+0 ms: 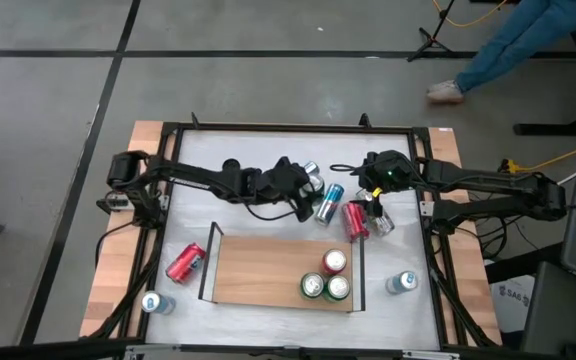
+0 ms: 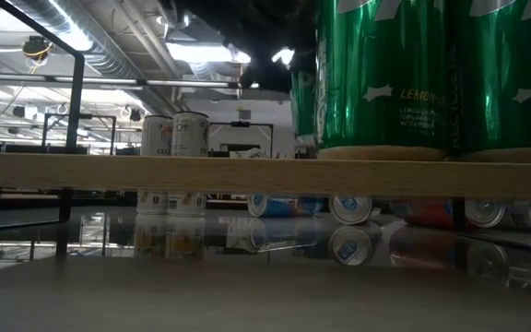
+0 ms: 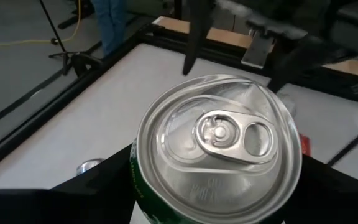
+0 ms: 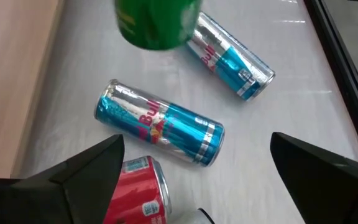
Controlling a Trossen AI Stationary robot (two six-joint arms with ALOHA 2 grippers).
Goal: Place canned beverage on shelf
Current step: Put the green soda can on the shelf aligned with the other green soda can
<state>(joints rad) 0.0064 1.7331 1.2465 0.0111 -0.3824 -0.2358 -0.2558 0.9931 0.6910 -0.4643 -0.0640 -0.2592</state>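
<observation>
Your flat light-brown wooden shelf (image 1: 268,275) sits near centre, three upright cans on its right end. Your left gripper (image 1: 303,188), beyond its far edge, clamps a green aluminium can (image 3: 216,155). Your right gripper (image 1: 376,205) hangs spread wide over lying blue-silver slim cans (image 4: 160,130).

Two black jointed arms on a black frame

Left arm (image 1: 203,178) and right arm (image 1: 478,185) are matte black, chunky-jointed, trailing dark cables; a green light glows at the right wrist (image 1: 392,172).
</observation>
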